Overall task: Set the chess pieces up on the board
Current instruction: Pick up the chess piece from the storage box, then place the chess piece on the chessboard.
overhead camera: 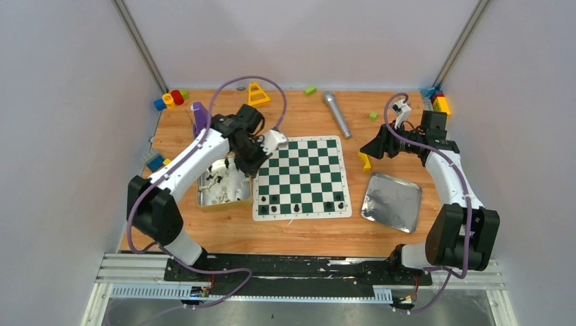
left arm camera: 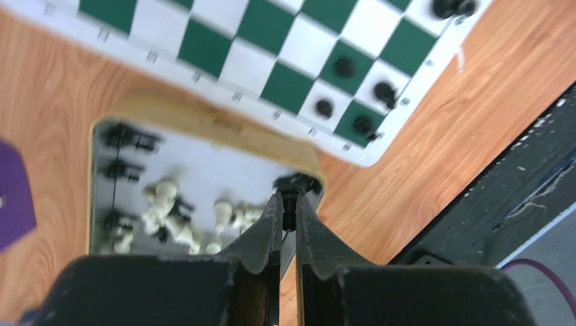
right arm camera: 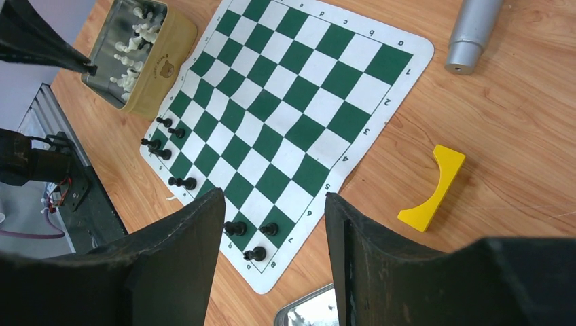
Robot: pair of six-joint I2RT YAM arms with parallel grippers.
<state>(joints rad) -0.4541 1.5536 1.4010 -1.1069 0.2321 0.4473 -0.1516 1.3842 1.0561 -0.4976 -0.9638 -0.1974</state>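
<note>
The green and white board (overhead camera: 309, 166) lies mid-table, with several black pieces (overhead camera: 296, 207) along its near edge. They also show in the left wrist view (left arm camera: 344, 67) and the right wrist view (right arm camera: 235, 228). My left gripper (overhead camera: 248, 165) is above the right end of a tan tin (overhead camera: 221, 206), by the board's left edge. It (left arm camera: 289, 198) is shut on a small black piece (left arm camera: 291, 216). White and black pieces (left arm camera: 163, 197) lie in the tin (left arm camera: 204, 119). My right gripper (overhead camera: 371, 149) hovers open and empty (right arm camera: 273, 197) right of the board (right arm camera: 299, 88).
A shiny metal tray (overhead camera: 392, 202) lies right of the board. A yellow arch block (right arm camera: 435, 190) and a grey microphone (overhead camera: 336, 114) lie near the board's right and far sides. Coloured toy blocks (overhead camera: 170, 99) sit along the back corners, and a purple object (overhead camera: 199, 117) stands at the back left.
</note>
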